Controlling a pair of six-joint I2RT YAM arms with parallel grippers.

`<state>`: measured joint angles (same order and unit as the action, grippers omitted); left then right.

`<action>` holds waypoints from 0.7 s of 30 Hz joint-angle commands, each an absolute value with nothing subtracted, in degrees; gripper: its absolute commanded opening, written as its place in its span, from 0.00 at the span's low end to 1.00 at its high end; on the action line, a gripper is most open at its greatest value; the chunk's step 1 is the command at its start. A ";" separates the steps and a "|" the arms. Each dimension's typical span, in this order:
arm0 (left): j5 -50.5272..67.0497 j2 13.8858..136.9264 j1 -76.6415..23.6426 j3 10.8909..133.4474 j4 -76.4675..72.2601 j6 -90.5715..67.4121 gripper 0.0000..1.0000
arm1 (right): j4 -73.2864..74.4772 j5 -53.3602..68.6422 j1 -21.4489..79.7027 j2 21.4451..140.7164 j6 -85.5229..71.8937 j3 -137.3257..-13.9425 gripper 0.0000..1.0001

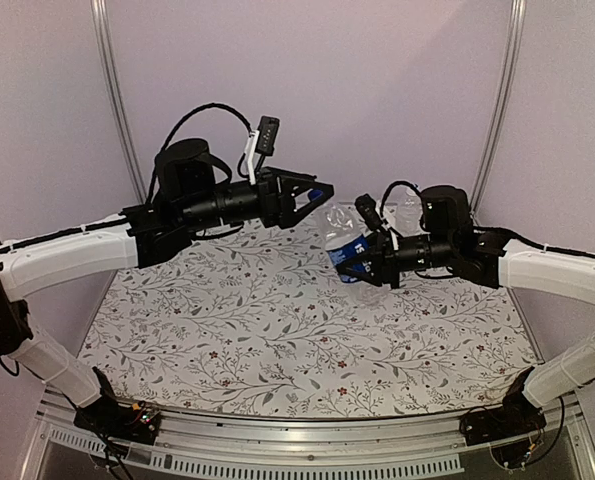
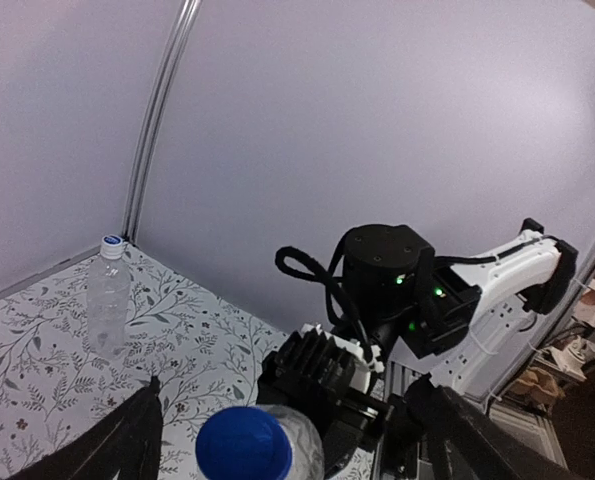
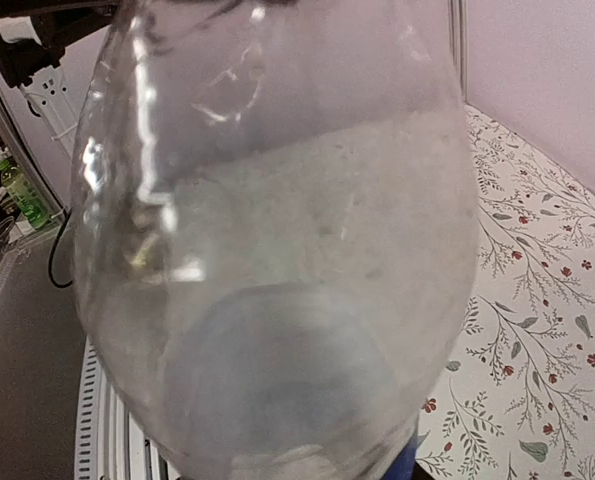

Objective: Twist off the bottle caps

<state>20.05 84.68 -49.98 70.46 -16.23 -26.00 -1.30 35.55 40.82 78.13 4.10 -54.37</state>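
Left arm reaches in level from the left. The left gripper (image 1: 315, 195) is open, fingers (image 2: 117, 445) spread either side of the blue cap (image 2: 244, 446) and, as far as I can tell, not touching it. Right gripper (image 1: 357, 265) is clamped on the labelled bottle (image 1: 342, 240), held tilted above the table (image 1: 277, 330), cap end toward the left gripper, both well inside the table edges. The plain bottle (image 2: 107, 305) with its whitish cap (image 2: 112, 241) stands upright by the back wall (image 2: 377, 120), well apart.

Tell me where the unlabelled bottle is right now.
In the left wrist view it is at the left: the unlabelled bottle stands upright on the floral table near the metal corner pole, whitish cap on, apart from the labelled bottle.
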 commanded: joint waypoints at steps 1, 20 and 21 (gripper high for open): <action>29.82 82.06 -48.87 69.33 -21.50 -19.58 0.92 | -1.80 46.44 40.69 78.21 5.38 -55.54 0.32; 53.17 89.02 -47.29 75.57 -29.06 -20.94 0.64 | -2.74 64.31 40.69 79.76 4.14 -57.57 0.34; 53.44 89.30 -47.31 75.73 -29.12 -21.02 0.61 | -2.75 64.33 40.69 79.79 4.18 -57.57 0.34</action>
<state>49.52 87.92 -47.90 73.80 -27.11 -20.27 -1.72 61.58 40.82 79.11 4.69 -55.90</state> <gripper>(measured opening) 0.655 0.343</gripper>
